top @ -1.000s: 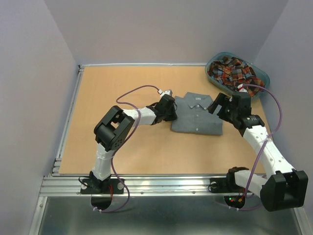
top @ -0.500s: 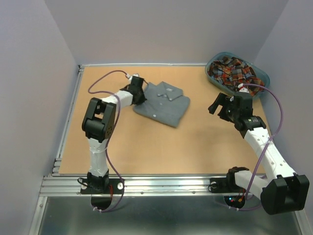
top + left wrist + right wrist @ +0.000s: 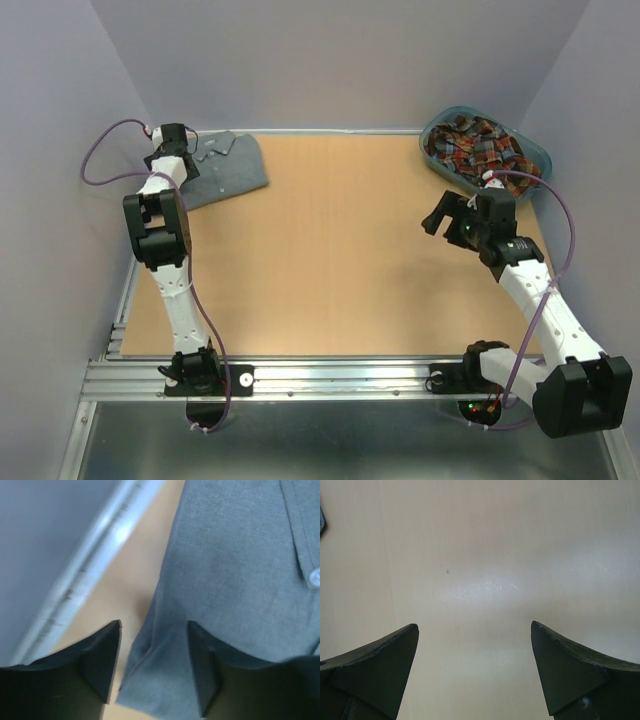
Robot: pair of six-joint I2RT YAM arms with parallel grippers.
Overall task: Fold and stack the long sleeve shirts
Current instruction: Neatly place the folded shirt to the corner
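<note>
The grey shirt [image 3: 230, 168], soft, light and limp, looks best pinched at its folded edge, lying between the parted fingers of the left tool [image 3: 154, 630]; the right tool [image 3: 473, 626] hangs spread wide.

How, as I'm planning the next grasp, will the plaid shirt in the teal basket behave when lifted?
Probably floppy: the red, navy and yellow plaid cloth shirt lies crumpled in folds. It might snag the rim of the teal plastic oval basket, which it fills.
</note>
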